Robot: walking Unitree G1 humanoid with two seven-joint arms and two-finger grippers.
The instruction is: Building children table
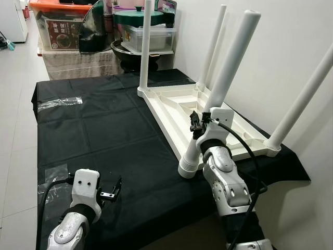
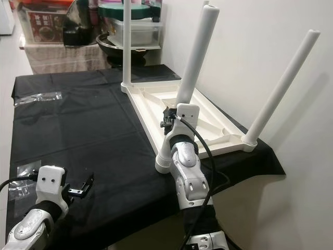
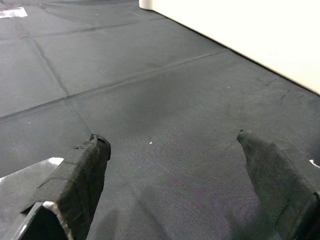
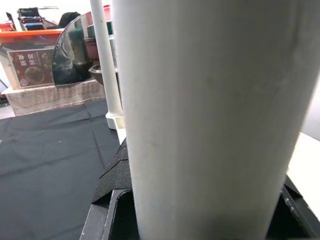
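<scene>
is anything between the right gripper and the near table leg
No. The right gripper is already closed around the near table leg, which stands in the corner socket of the upturned white tabletop. The left gripper hovers open over the black cloth, apart from the table.

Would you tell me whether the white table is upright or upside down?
Upside down: the tabletop lies flat on the black cloth, with its legs pointing up.
</scene>
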